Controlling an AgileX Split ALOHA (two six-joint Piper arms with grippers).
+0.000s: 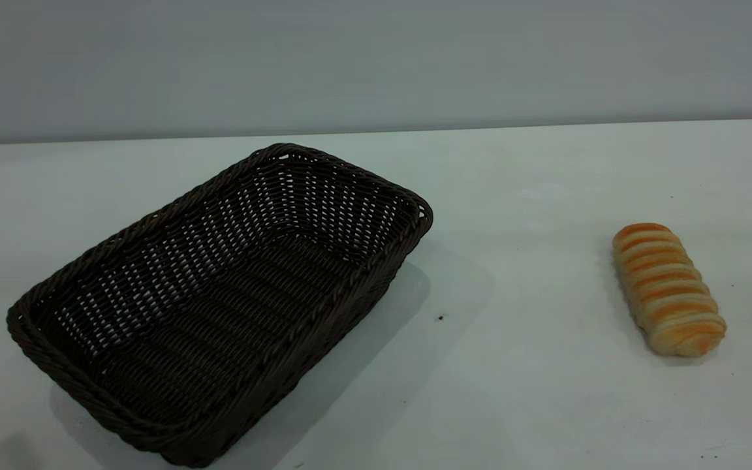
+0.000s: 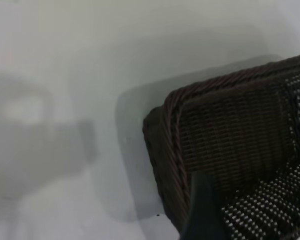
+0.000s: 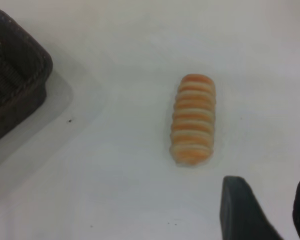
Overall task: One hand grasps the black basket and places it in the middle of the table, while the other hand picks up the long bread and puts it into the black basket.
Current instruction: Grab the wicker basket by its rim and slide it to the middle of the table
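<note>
The black basket sits left on the table, the long bread lying well apart; right gripper hovers released nearby, left gripper's state unclear.

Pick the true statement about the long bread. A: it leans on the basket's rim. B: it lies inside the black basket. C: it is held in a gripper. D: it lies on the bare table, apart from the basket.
D: the long bread rests flat on the white table, well clear of the empty black basket, with no gripper touching it.
</note>
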